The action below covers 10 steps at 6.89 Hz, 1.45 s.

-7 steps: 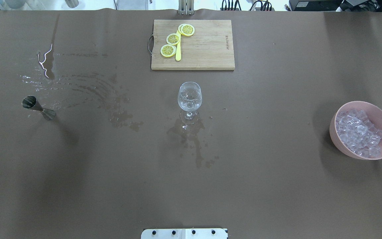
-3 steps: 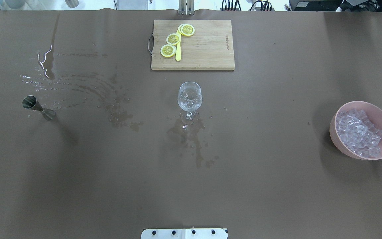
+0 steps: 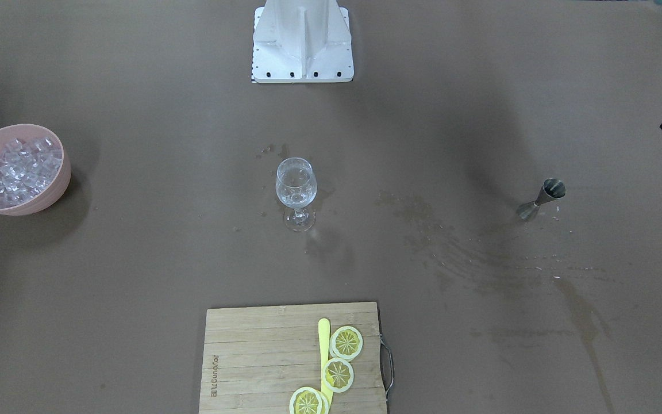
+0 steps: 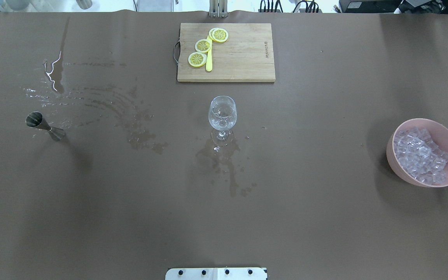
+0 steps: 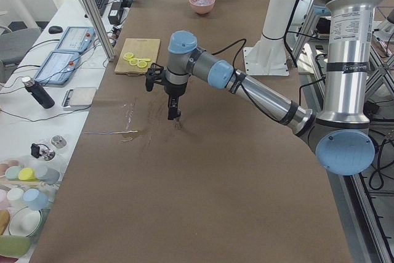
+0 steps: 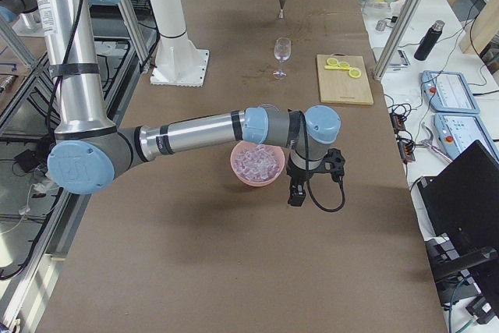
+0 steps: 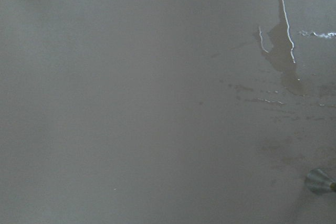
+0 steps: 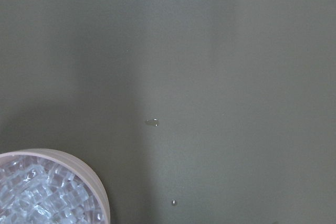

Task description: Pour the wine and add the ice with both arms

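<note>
A wine glass (image 4: 222, 112) with clear liquid in it stands mid-table; it also shows in the front view (image 3: 296, 184). The ice (image 4: 420, 155) is heaped in a pink bowl (image 4: 395, 167) at the right, and shows in the right wrist view (image 8: 42, 198). A steel jigger (image 4: 45, 126) stands at the left. No arm shows in the overhead view. My left gripper (image 5: 174, 114) hangs over dry table to the left of the jigger. My right gripper (image 6: 295, 196) hangs just beside the bowl (image 6: 257, 177). I cannot tell whether either is open or shut.
A wooden cutting board (image 4: 243, 58) with lemon slices (image 4: 203, 45) and a yellow knife lies at the far middle. Wet stains (image 4: 134, 116) spread between jigger and glass. The white pedestal base (image 4: 216, 273) sits at the near edge.
</note>
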{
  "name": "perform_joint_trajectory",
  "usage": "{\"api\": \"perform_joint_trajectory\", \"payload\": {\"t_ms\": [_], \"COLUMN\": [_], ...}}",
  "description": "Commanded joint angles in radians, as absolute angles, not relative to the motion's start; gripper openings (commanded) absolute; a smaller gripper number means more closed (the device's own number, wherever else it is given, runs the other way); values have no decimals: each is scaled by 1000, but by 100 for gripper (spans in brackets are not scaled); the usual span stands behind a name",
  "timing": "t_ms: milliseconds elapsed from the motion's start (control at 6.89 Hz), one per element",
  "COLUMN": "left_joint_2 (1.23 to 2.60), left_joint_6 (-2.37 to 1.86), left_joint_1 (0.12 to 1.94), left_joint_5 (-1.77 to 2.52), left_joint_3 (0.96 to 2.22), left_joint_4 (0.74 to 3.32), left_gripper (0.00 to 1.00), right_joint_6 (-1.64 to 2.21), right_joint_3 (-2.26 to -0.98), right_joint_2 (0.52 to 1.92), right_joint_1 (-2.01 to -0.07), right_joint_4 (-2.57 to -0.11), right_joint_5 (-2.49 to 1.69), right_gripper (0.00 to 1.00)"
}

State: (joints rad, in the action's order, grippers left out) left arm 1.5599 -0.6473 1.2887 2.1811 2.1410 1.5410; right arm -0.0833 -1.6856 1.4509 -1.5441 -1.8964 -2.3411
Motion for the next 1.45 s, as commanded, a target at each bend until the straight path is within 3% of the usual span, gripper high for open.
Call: {"api": "perform_joint_trajectory", "payload": {"t_ms": [0,290,726,1307], "left_joint_2": [1545,1261,1243,1215], "left_joint_6": [-944,-995,-1070,-1334], "left_joint_1": [1111,1083,970,563], "left_joint_5": [2065,1957,1799,1318], "left_joint_3": [2209,2215,2210,2212], "left_joint_4": [1686,2177,2194,2194], "left_gripper": [98,98,98,98], "right_joint_6": [-83,-83,-83,-83], "right_joint_3": [-1684,-1684,-1686,-1681], "right_joint_2": [1451,1451,1451,1451], "right_joint_1": [-1540,-1540,-1537,-1526], "right_joint_4": [-1896,-1896,-1896,-1896], "right_joint_5": [-2342,-2345,-2349,-2347], "right_gripper": [100,100,100,100]}}
